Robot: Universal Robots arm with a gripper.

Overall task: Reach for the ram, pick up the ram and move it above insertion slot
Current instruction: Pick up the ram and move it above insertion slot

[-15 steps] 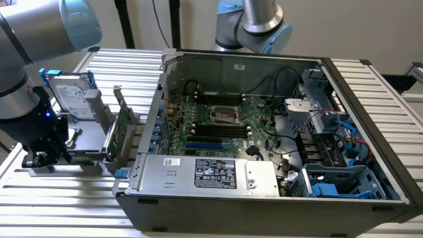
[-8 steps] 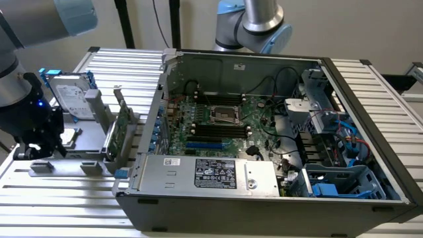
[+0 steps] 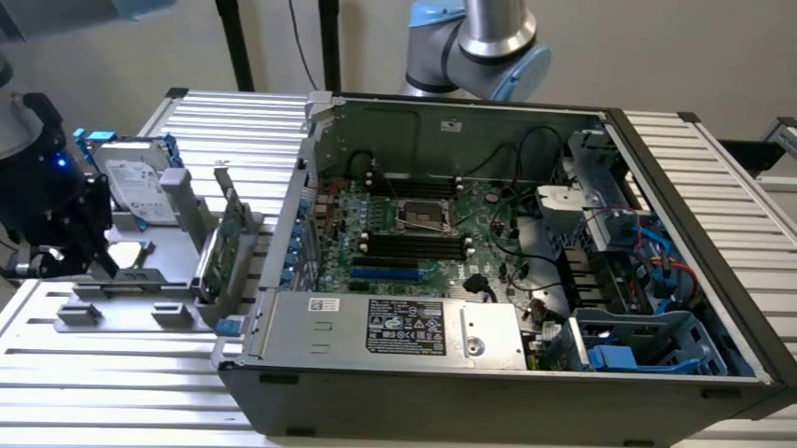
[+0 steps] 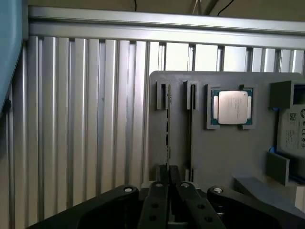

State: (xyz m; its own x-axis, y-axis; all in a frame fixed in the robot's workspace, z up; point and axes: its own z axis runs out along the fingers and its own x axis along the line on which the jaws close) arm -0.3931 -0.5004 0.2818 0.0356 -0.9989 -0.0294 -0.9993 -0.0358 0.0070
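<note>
1. The gripper (image 4: pixel 168 174) is at the exterior view's left edge, next to the grey fixture (image 4: pixel 214 152) on the ribbed aluminium tabletop (image 4: pixel 71 119).
2. The fingers (image 4: pixel 159 200) are drawn together with only a thin dark line between them. They hold the ram.
3. The ram (image 4: pixel 167 124) is held on edge between the fingertips, in line with them.
4. A processor (image 4: pixel 232 107) lies in a square recess near the ram. Its lid markings cannot be read.
5. The hard drive (image 3: pixel 134 187) carries a white label, but the text is too small to read.
6. An expansion card (image 3: pixel 222 247) stands upright between the fixture and the computer case (image 3: pixel 498 401).
7. The power supply (image 3: pixel 386 327) carries a black-and-white label that is illegible.
8. The black insertion slot (image 3: pixel 412 245) lies on the motherboard (image 3: pixel 486 210), well apart from the ram.
</note>
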